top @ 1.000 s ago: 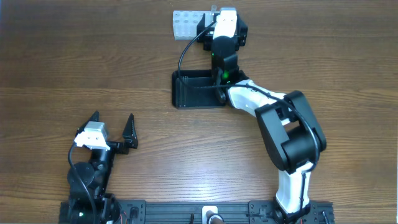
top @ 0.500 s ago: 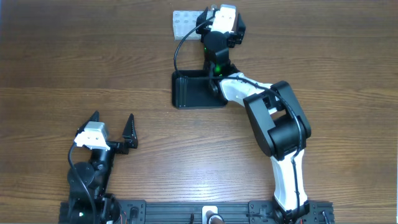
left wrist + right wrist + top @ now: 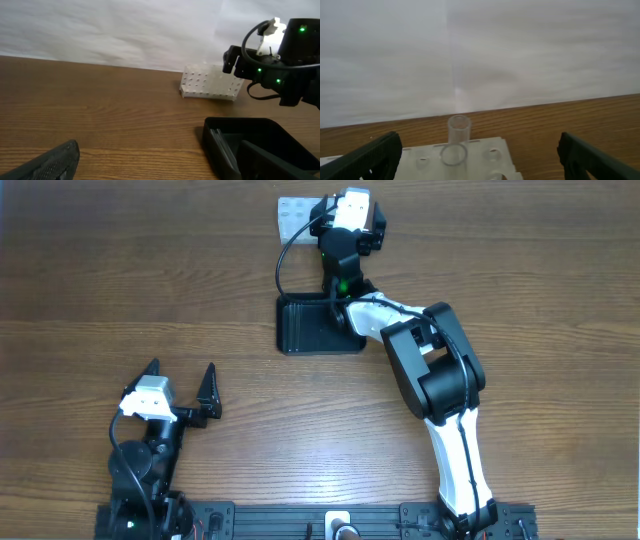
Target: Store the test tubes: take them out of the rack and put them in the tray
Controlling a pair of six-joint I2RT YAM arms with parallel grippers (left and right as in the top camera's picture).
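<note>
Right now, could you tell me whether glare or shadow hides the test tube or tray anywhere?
Right wrist view: no glare, but the clear test tube in the white rack has little contrast against the pale rack. Left wrist view: the black tray is dark inside, contents hard to tell. Top view: even light, soft shadows.

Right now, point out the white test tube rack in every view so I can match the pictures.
Top view: the test tube rack sits near the top edge, just beyond the black tray.
Left wrist view: the rack stands on the far table, behind the tray.
Right wrist view: the rack lies close under the camera, with one clear test tube standing in it.
Shared landmark: the black tray, in the top and left wrist views.
</note>
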